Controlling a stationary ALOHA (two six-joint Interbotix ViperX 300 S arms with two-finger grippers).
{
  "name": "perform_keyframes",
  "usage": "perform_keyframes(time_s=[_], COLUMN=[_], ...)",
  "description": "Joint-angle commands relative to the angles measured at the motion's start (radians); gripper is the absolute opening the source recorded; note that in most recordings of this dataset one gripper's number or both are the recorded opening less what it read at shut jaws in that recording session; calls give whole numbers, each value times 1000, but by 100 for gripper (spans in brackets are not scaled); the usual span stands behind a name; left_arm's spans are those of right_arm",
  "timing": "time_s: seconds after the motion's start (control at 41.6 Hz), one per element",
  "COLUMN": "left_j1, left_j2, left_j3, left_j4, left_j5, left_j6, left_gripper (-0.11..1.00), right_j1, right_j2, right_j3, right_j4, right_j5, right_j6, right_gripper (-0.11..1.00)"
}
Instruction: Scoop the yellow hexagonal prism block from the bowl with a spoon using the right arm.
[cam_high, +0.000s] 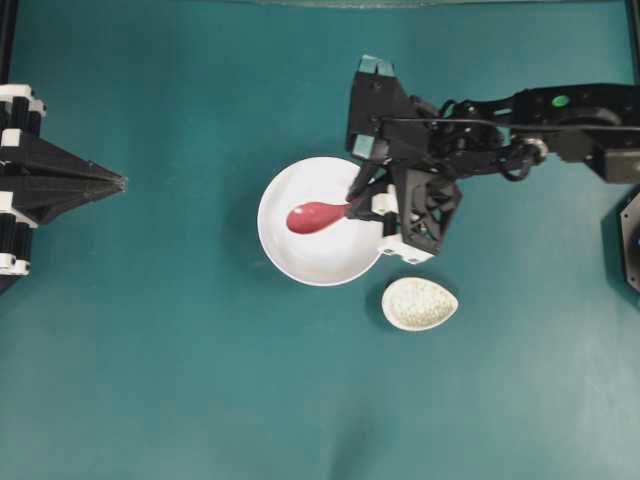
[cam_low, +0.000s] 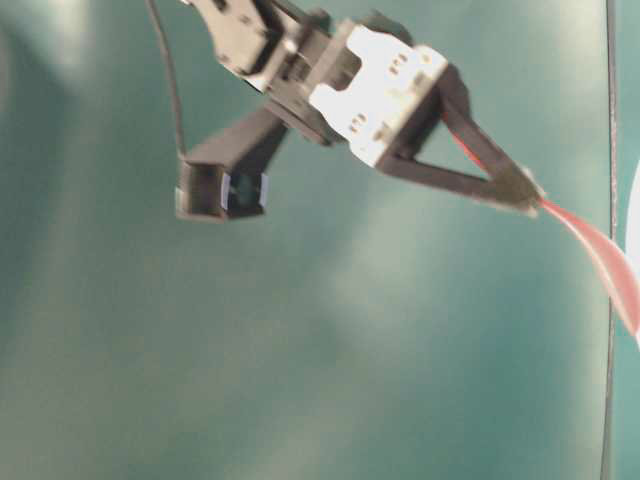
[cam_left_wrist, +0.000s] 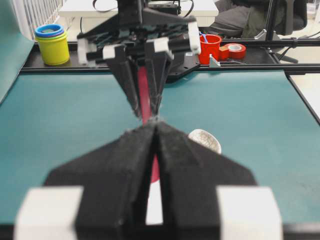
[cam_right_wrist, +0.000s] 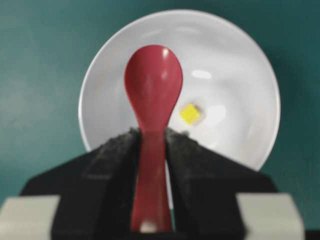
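Teal matting covers the whole worktop (cam_high: 150, 380), and near its middle sits the large white bowl (cam_high: 300, 262). Over the bowl's right rim reaches the right arm (cam_high: 560, 115), coming in from the right edge, and its gripper (cam_right_wrist: 152, 137) has the two black fingers (cam_right_wrist: 112, 170) pressed against either side of the pink-red spoon (cam_right_wrist: 152, 100), clamping the flat handle between them. From the wrist camera the spoon's oval scoop points out over the bowl, hollow side up, and nothing lies in it. The yellow hexagonal prism block (cam_right_wrist: 190, 113) rests on the bowl's floor just beside the scoop, to its right in that view, and apart from it as far as I can tell. From overhead the block is hidden. A small speckled beige dish (cam_high: 419, 303) stands on the worktop just beyond the bowl's lower right rim, not touching it. At the left edge the left gripper (cam_high: 120, 183) hangs well apart from the bowl, its pointed fingers brought together with only a thin slit between them and nothing held. Beyond the far edge stand a yellow tub (cam_left_wrist: 51, 45) and a red cup (cam_left_wrist: 210, 48).
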Motion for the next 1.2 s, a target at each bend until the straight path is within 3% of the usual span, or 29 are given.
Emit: perform_keyframes(time_s=[0.0,0.408,0.672,1.176], left_j1=[0,2,2,0], left_j2=[5,5,5,5], left_j3=[-25,-25,-25,-25], left_j4=[3,3,3,3], left_j5=[-6,-6,-6,-6], left_j6=[0,0,0,0], left_gripper=[0,0,0,0], right_j1=[2,-21,-25,-25], right_j2=[-40,-37,-8,55], right_j3=[-3,-5,-6,-12], right_j4=[0,-9,-57,-80], right_j5=[34,160,163,160], right_j6=[2,3,3,3], right_gripper=[24,24,24,24])
